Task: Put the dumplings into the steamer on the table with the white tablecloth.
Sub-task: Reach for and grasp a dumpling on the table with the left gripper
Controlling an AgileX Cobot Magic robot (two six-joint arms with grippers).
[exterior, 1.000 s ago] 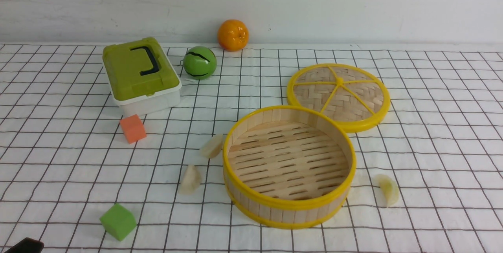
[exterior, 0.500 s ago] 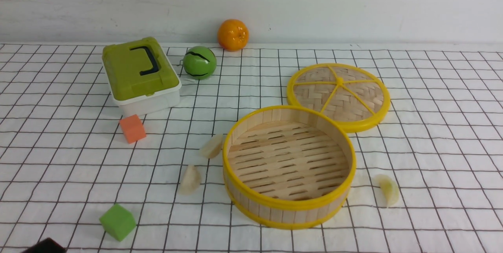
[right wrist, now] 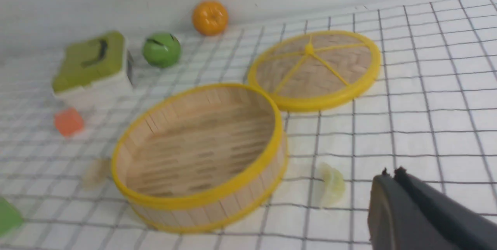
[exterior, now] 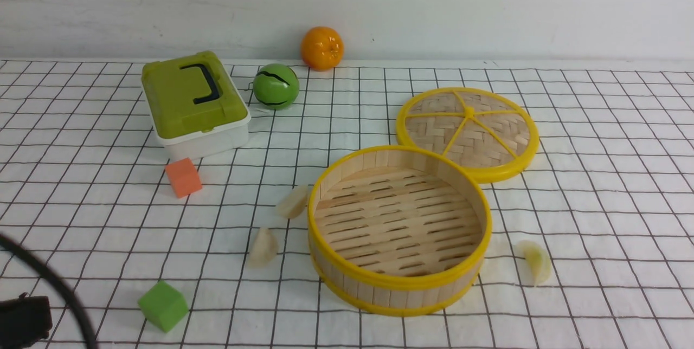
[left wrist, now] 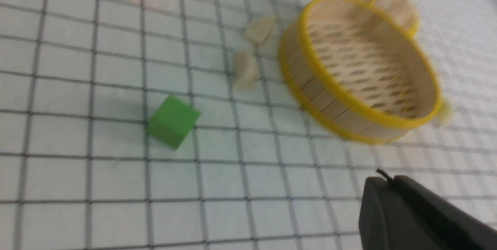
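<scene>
The steamer (exterior: 398,284) stands empty on the white tablecloth (exterior: 596,202) that covers the table. Two cream dumplings (exterior: 293,201) (exterior: 263,247) lie just left of it, and a yellowish-green dumpling (exterior: 534,260) lies to its right. In the left wrist view my left gripper (left wrist: 385,178) is shut on nothing, hanging short of the steamer (left wrist: 349,114) and the left dumplings (left wrist: 245,70). My right gripper (right wrist: 391,174) is also shut and empty, high above the table. In the front view only a black part of my left arm (exterior: 21,322) shows; my right arm is out of sight.
The flat woven lid (exterior: 467,133) lies behind the steamer, touching its rim. A green-lidded box (exterior: 192,102), a green ball (exterior: 275,86) and an orange (exterior: 322,48) sit at the back left. An orange cube (exterior: 183,177) and a green cube (exterior: 162,305) lie on the left.
A black part of my left arm has come further into the front view's lower left corner, and a dark cable now curves above it. The objects on the cloth have not moved.
</scene>
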